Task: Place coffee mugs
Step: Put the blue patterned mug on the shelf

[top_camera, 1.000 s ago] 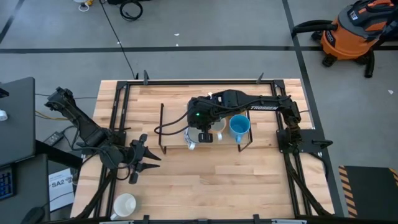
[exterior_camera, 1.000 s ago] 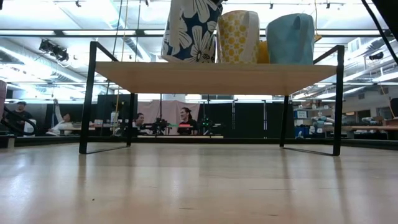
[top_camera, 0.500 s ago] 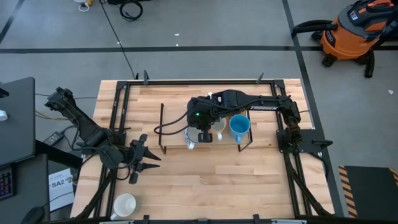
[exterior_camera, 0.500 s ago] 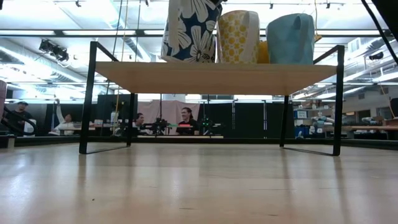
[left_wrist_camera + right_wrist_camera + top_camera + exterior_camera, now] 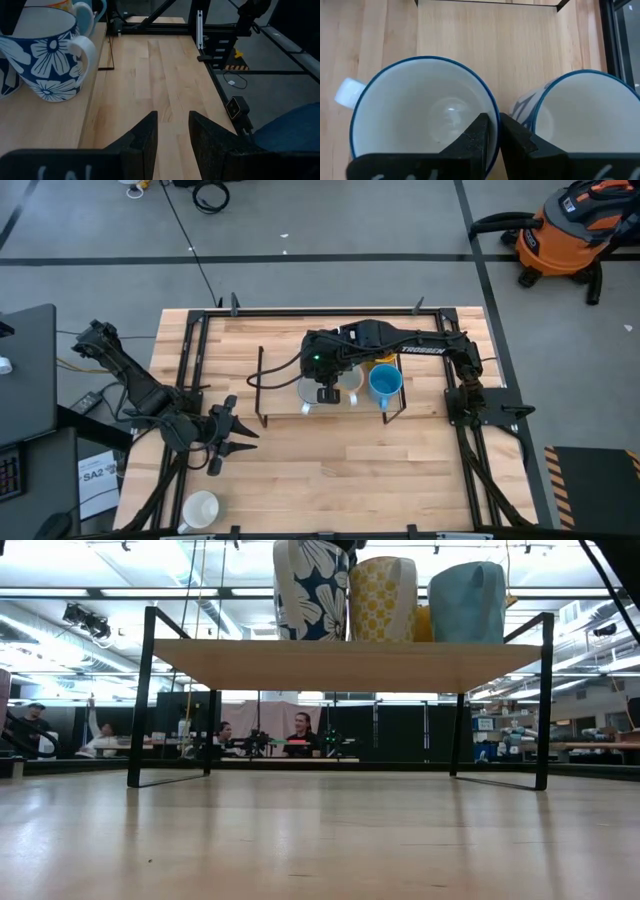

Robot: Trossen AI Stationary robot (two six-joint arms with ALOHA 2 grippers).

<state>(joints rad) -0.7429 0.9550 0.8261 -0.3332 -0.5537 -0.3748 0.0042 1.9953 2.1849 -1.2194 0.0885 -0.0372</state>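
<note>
A dark blue mug with white flowers [image 5: 310, 590] stands upright with its base at the top of a wooden shelf [image 5: 340, 665] on black legs. My right gripper [image 5: 495, 135] hangs over it in the high view [image 5: 326, 392] and is shut on its rim. To its right on the shelf are a yellow dotted mug [image 5: 380, 600], an orange mug [image 5: 425, 625] and a light blue mug [image 5: 385, 382]. A cream mug [image 5: 200, 508] rests on its base at the table's near left corner. My left gripper [image 5: 238, 438] waits open at the table's left. My right gripper pinches the flowered mug's rim [image 5: 492, 112] on the side toward the neighbouring mug, opposite the handle [image 5: 347, 92]. One finger [image 5: 480, 132] is inside the mug and one [image 5: 517, 137] outside. The fingers come from above, pointing down. The mug is upright, its base level with the shelf top.
The neighbouring mug [image 5: 585, 115] stands close beside the held one, with only the outer finger between them. The shelf's left end [image 5: 280, 385] is bare wood. Open tabletop [image 5: 340, 470] lies on the near side of the shelf. People sit in the room beyond the table [image 5: 300, 730].
My right gripper has moved a little toward the far edge with the flowered mug. The mug, tilted half a second ago, now stands upright and sits slightly farther right in the low view. The gripper has stayed shut on the mug.
</note>
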